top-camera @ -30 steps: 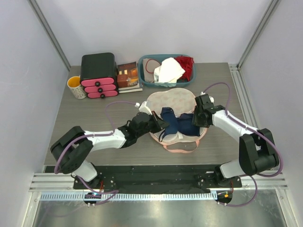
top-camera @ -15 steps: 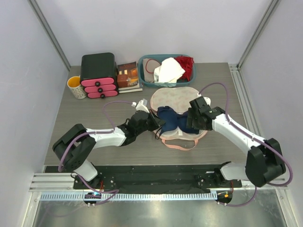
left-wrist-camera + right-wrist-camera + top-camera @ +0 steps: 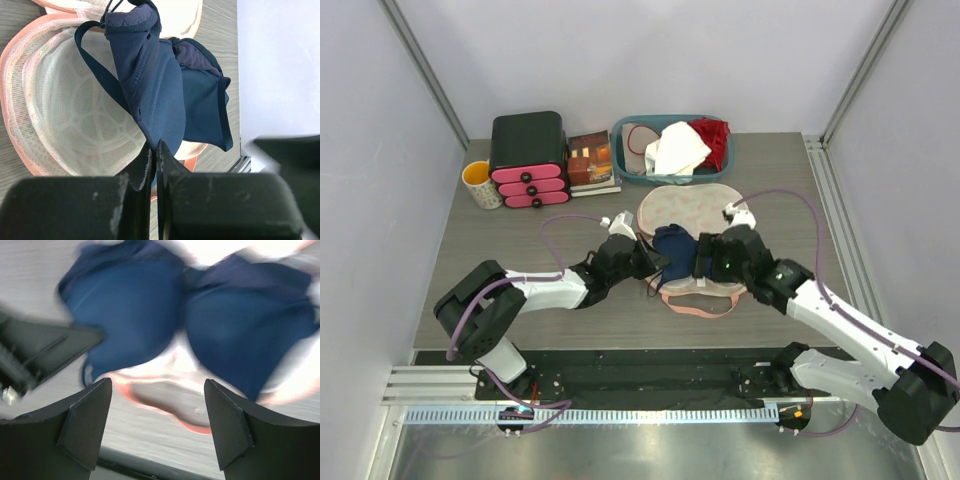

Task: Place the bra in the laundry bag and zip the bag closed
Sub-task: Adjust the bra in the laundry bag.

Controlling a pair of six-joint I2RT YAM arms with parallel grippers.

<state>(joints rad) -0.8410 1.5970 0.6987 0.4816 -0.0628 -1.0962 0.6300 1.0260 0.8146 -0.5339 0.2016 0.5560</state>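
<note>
On the tabletop (image 3: 500, 250), centre field: where does the bra (image 3: 678, 250) lie? (Inspector)

Across the lower half of the laundry bag (image 3: 685, 205), which is hinged open with its lid toward 12 o'clock. The cup on the 3 o'clock side rests down on the mesh lining. The cup on the 9 o'clock side is bunched and lifted. (Assessor)

State of each gripper? (Inspector)

The left gripper (image 3: 155, 150) reaches in from 9 o'clock and is pressed together on the edge of the raised cup. The right gripper (image 3: 157, 420) comes in from 3 o'clock and hangs over the bra with its fingers spread wide and nothing between them. Its own view is blurred. (Assessor)

Finding on progress? (Inspector)

Judged partly done. The bra is over the bag but not seated, since one cup and a strap stand clear of the lining. Left to do: settle and release that cup, tuck the straps inside the pink rim, fold the lid down toward 6 o'clock, and run the zipper round. The zipper pull cannot be made out in any view. (Assessor)
</note>
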